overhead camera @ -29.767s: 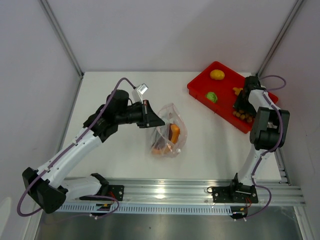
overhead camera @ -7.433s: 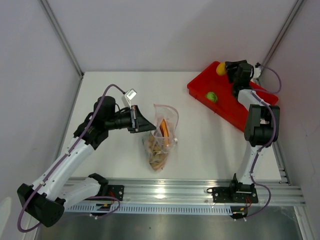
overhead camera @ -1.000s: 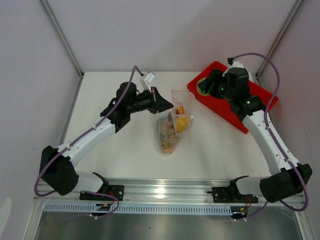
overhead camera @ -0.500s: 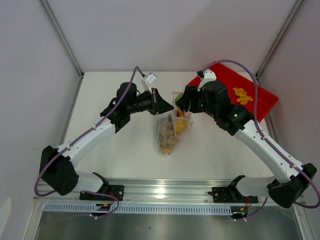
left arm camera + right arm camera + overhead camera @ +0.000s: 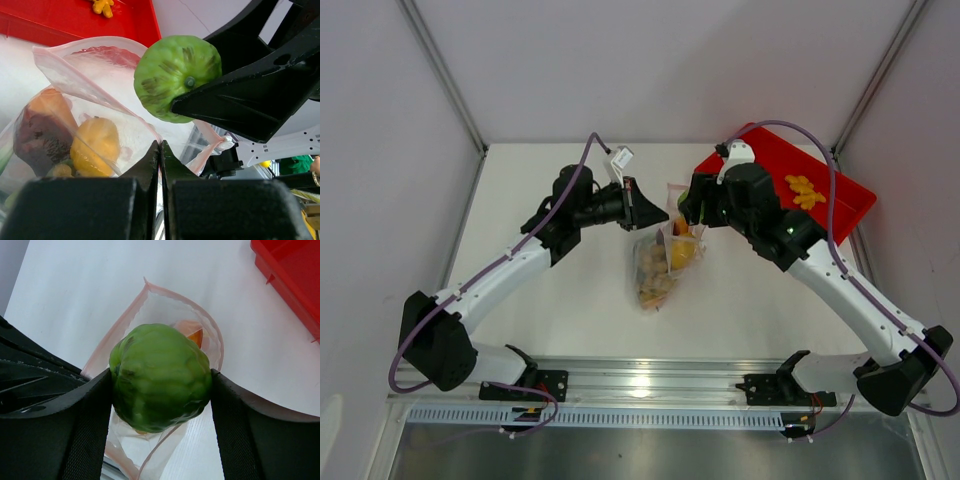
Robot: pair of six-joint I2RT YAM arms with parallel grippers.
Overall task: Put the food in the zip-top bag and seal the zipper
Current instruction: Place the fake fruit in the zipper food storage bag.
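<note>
The clear zip-top bag (image 5: 660, 262) lies at the table's middle, its mouth held open. It holds a yellow round fruit (image 5: 95, 147), a purple-red piece (image 5: 34, 137) and orange pieces. My left gripper (image 5: 660, 214) is shut on the bag's near mouth edge, on the pinkish zipper strip (image 5: 95, 94). My right gripper (image 5: 160, 377) is opening around a round green toy food (image 5: 160, 375), which also shows in the left wrist view (image 5: 175, 77). It hangs just above the open mouth (image 5: 167, 310). Orange lumpy pieces (image 5: 804, 190) lie on the tray.
The red tray (image 5: 840, 205) stands at the back right, close behind the right arm. Its edge shows in the right wrist view (image 5: 295, 270). Grey walls close the table's left, back and right sides. The rail with the arm bases runs along the near edge.
Over the last second my right gripper carried the green food from the red tray leftward to above the bag's mouth. The left gripper stays shut on the bag's edge.
</note>
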